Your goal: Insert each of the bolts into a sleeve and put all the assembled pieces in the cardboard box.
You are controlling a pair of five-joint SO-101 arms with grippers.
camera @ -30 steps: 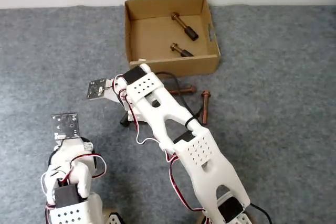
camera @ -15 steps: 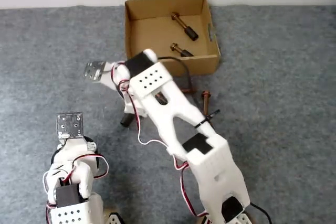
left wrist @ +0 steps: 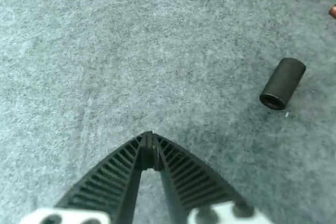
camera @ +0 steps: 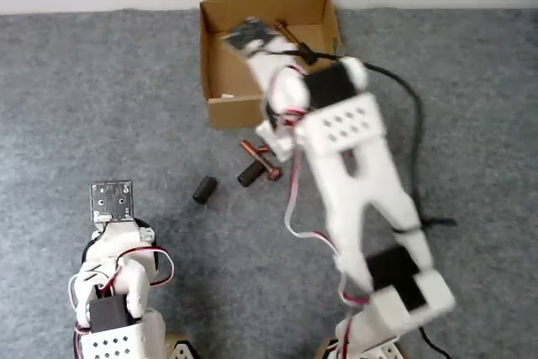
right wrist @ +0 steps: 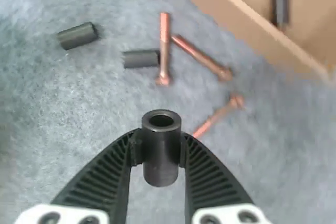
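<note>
Clearly the right gripper (right wrist: 161, 137) clamps a boltless sleeve (right wrist: 160, 162) upright; three bolts (right wrist: 164, 45) lie loose on the surface (right wrist: 63, 108) just beyond it, the cardboard box (right wrist: 247, 22) farther off. Released over the box now, the sleeve would go in unassembled. The left gripper (left wrist: 148, 145) is closed, empty. Box contents are cut off, unclear.

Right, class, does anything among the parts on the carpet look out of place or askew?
Nothing looks damaged. Three bolts lie at mixed angles on the carpet by the cardboard box, one right beside a loose sleeve. The right tool grips an empty sleeve.
</note>
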